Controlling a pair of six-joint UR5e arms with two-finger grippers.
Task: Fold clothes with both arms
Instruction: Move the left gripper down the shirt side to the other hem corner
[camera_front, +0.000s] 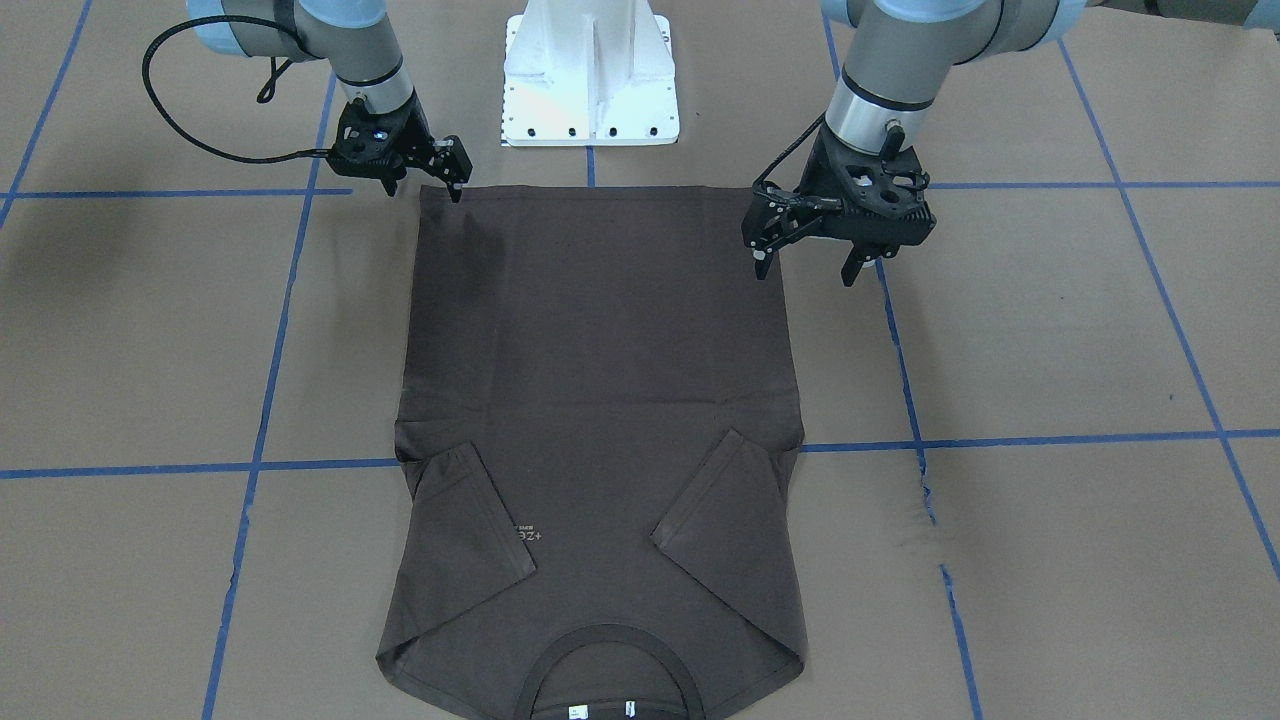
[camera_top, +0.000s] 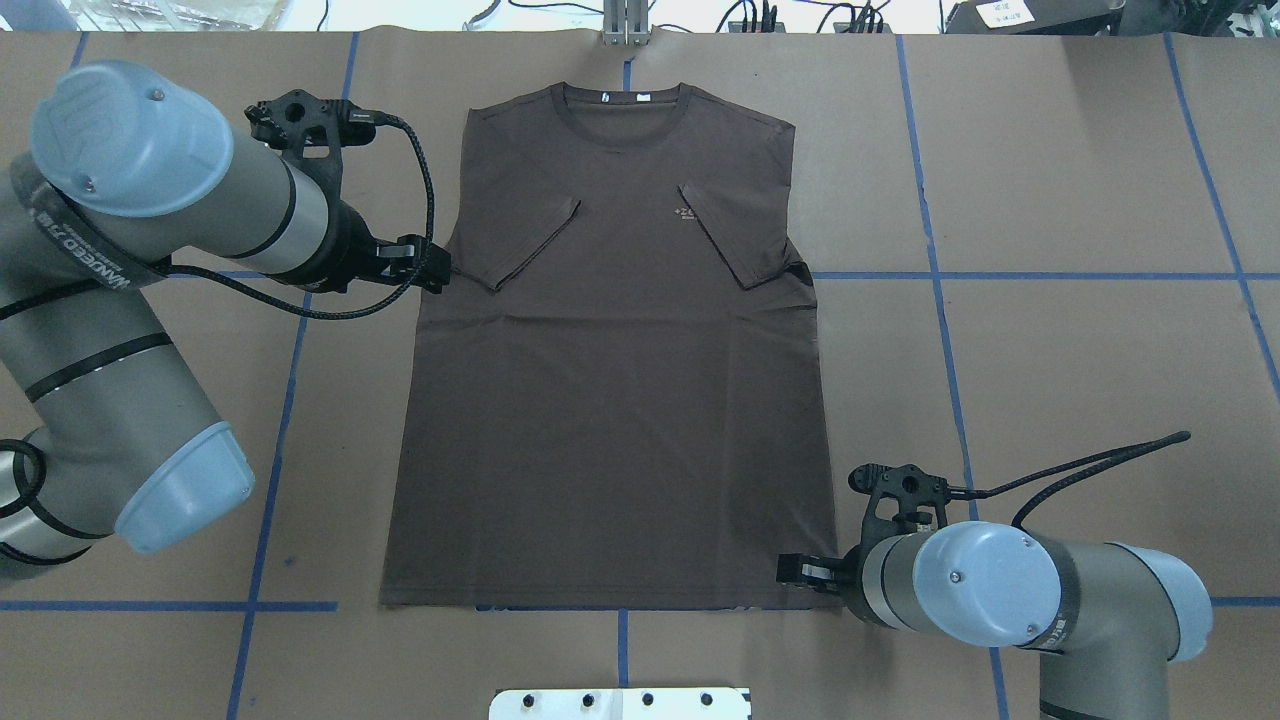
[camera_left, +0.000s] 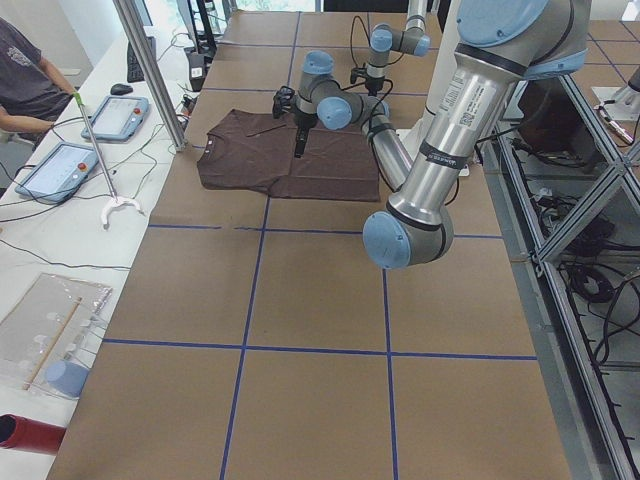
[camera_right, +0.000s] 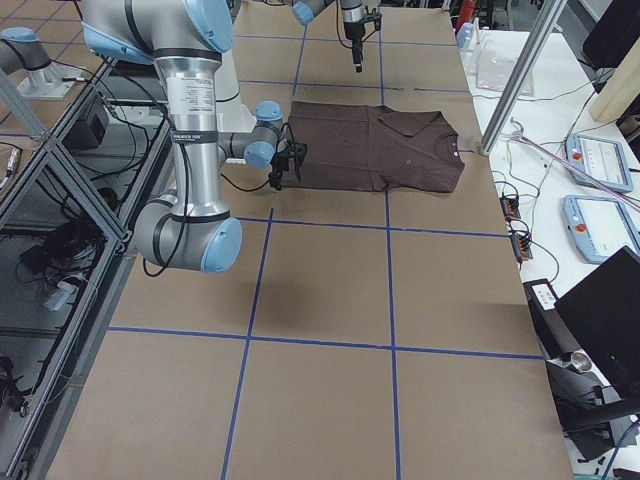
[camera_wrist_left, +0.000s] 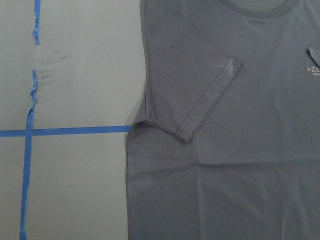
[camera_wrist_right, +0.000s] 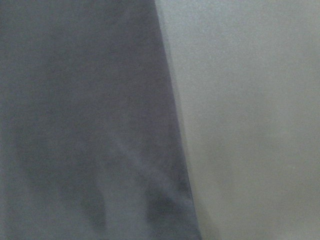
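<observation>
The dark brown T-shirt (camera_front: 590, 350) lies flat and face up on the brown paper-covered table (camera_front: 1050, 330), collar (camera_front: 610, 640) away from the robot, hem towards its base, and both short sleeves (camera_front: 475, 510) folded in over the chest. The right gripper (camera_front: 425, 180) sits low at its hem corner with jaws parted, one fingertip at the cloth and the other just off it on the paper. The left gripper (camera_front: 805, 262) hangs higher, jaws spread wide and holding nothing; the overhead view places it beside the shirt's side seam near the armpit, not at the opposite hem corner. That mismatch looks like the main risk. If the right jaws close and lift while the left is unplaced, the hem would probably rise on one side only, dragging the body askew and possibly flicking the tucked sleeves open. The right jaws may also pinch only the top layer, or skid off the thin corner and close on nothing.
</observation>
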